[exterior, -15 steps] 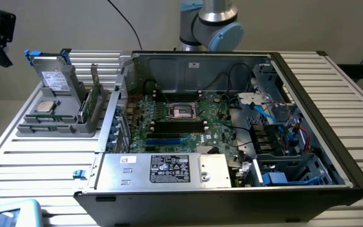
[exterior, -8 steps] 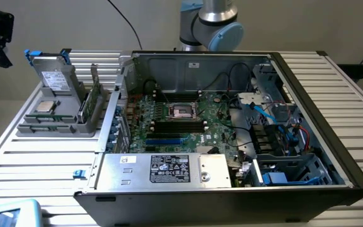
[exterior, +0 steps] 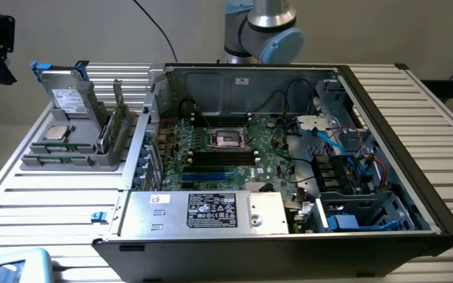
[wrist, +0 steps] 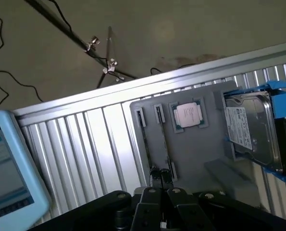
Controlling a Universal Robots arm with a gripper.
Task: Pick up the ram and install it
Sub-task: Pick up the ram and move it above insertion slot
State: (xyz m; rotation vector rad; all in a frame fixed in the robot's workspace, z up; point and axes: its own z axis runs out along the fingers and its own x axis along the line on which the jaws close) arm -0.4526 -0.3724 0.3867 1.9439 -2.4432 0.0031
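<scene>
Jaws pinched shut on nothing; gripper (wrist: 160, 178) hangs above the parts holder (exterior: 61, 160) by the table (exterior: 45, 200) edge, ram (exterior: 110, 127) slotted on edge, seemingly for easy grasping

The slatted table (exterior: 45, 200) carries an open case (exterior: 273, 259) at centre and a grey holder (exterior: 69, 158) at 10 o'clock.
</scene>
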